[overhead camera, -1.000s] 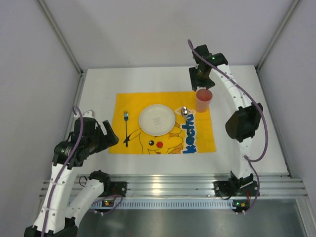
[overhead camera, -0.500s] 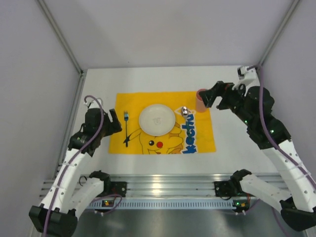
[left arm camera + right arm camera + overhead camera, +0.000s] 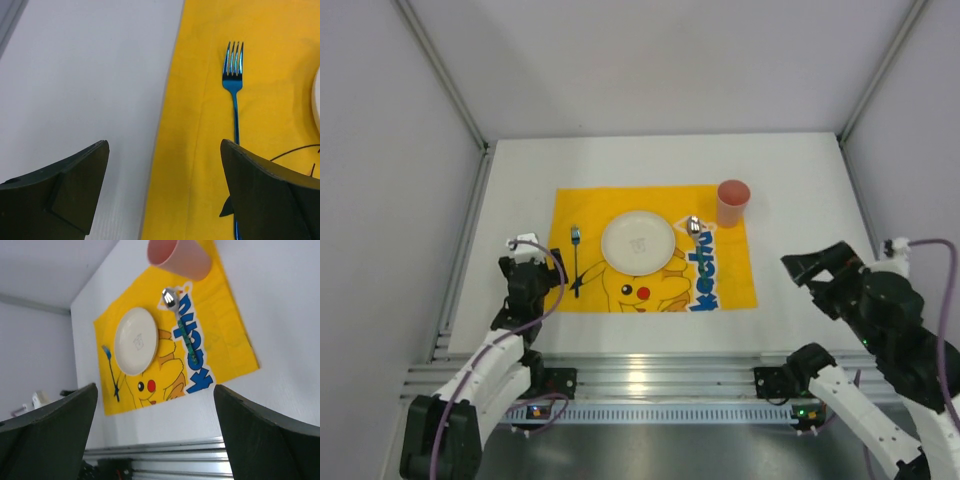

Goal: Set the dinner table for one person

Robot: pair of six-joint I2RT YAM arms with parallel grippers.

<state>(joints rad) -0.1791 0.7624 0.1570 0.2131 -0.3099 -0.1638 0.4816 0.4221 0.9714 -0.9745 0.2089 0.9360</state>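
Yellow Pikachu-print cloth mat (image 3: 585, 205) lies flat, long side L-R. Print: Pikachu face w/ red cheeks near the front edge, blue "kachu" lettering (image 3: 705, 272) running front-to-back at the right. White round plate (image 3: 638, 241) sits approx. mid-mat, nothing on it, faint mark in its centre. Blue metal fork (image 3: 576, 258) is left of the plate, not touching, 4 tines pointing to the far side, handle toward the near edge. Spoon (image 3: 694, 226) is just right of the plate, shiny bowl at the far end, handle over the lettering. Pink cup (image 3: 732, 202) stands upright at the mat's far-right corner, near the spoon bowl but apart. Pale wall panels w/ metal corner posts (image 3: 440, 70) surround.
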